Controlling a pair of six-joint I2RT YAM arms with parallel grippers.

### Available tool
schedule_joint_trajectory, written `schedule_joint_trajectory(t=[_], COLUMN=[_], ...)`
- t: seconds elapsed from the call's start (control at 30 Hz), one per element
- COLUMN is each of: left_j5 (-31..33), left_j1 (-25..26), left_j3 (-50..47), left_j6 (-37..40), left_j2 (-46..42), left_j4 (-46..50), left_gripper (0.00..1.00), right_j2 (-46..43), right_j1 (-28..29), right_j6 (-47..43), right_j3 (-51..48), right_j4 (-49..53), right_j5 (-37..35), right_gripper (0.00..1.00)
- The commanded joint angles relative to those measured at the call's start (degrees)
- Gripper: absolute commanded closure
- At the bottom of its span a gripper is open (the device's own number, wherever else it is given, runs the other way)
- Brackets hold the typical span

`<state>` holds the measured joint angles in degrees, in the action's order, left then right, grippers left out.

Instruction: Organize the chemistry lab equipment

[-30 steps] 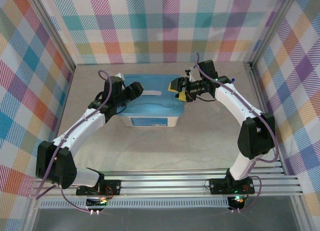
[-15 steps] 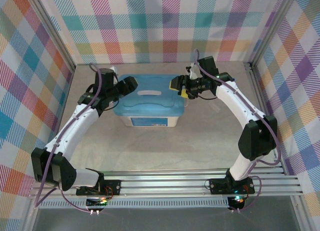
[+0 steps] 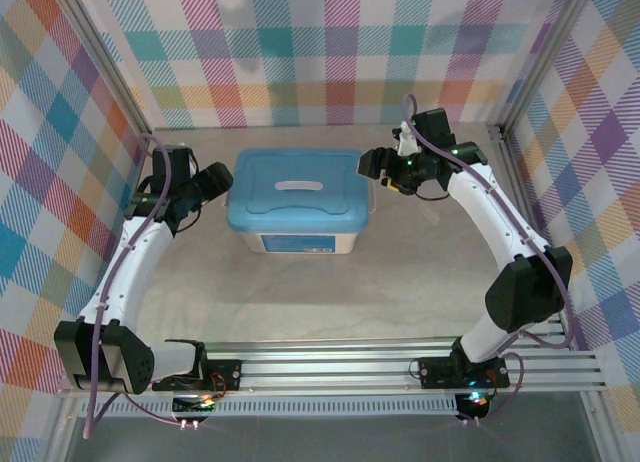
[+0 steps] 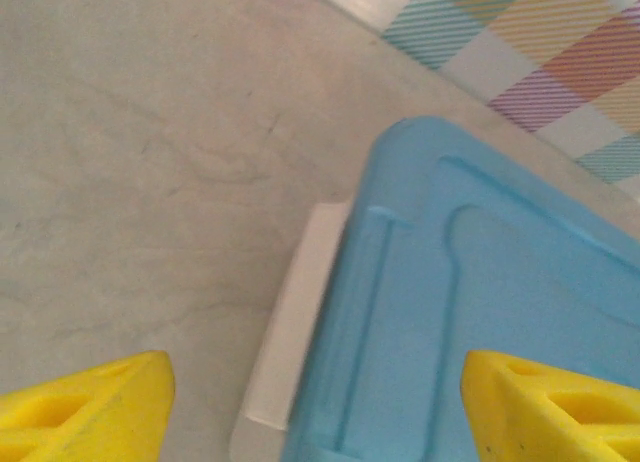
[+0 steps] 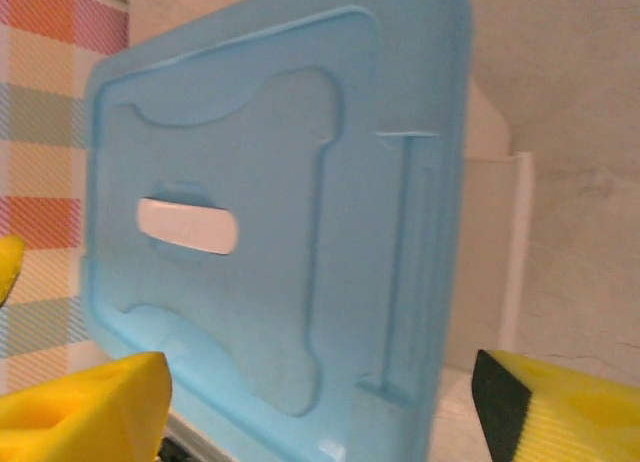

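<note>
The chemistry lab equipment is out of sight. A translucent white tub stands mid-table with a flat blue lid lying on top of it. My left gripper hovers just off the tub's left end, open, with nothing between its yellow fingers. In the left wrist view the left gripper looks down on the lid's corner and the tub's white rim. My right gripper hangs off the lid's right end, open and empty. The right gripper faces the lid and the tub's wall.
Plaid walls close in the beige table at the back and both sides. An aluminium rail with the arm bases runs along the near edge.
Both grippers have drawn back from the lid's ends, the left one leftward and the right one rightward. The right jaws have widened. The lid stays on the tub.
</note>
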<state>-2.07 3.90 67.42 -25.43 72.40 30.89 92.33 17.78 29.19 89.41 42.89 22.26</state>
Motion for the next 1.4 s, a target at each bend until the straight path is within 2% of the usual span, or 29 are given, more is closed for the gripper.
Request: schedule_joint_trajectory(t=[0.0,0.3,0.43,0.8,1.07,1.2,1.37], left_j5=[-2.5,-11.6,-12.9,-16.8,-17.3,-17.6,-19.0], left_j1=[-1.7,-3.9,-4.1,-4.3,-4.3,-4.3,-4.3], left_j3=[-0.8,-0.4,-0.3,0.2,0.3,0.3,-0.1], left_j6=[1.3,0.1,0.4,0.1,0.1,-0.1,-0.9], left_j2=[1.5,6.5,7.6,11.6,12.6,12.9,13.2], left_j4=[1.6,-1.5,-1.9,-2.7,-2.3,-2.6,-3.5], left_gripper=[0.25,0.22,0.2,0.18,0.18,0.19,0.27], right_j2=[0.2,2.6,2.9,4.6,6.2,7.0,7.2], right_j1=[-0.7,-1.5,-1.6,-1.9,-1.9,-1.9,-1.8], right_j6=[-0.9,-1.7,-1.0,-0.2,1.2,1.9,2.8], right_j3=[-2.6,-4.6,-6.7,-9.2,-10.1,-10.4,-10.8], right_j4=[-0.8,-2.0,-4.5,-8.1,-11.0,-12.6,-14.1], right_j5=[-1.1,-0.9,1.2,3.8,6.9,8.6,10.2], right_gripper=[0.12,0.05,0.0,0.01,0.0,0.01,0.04])
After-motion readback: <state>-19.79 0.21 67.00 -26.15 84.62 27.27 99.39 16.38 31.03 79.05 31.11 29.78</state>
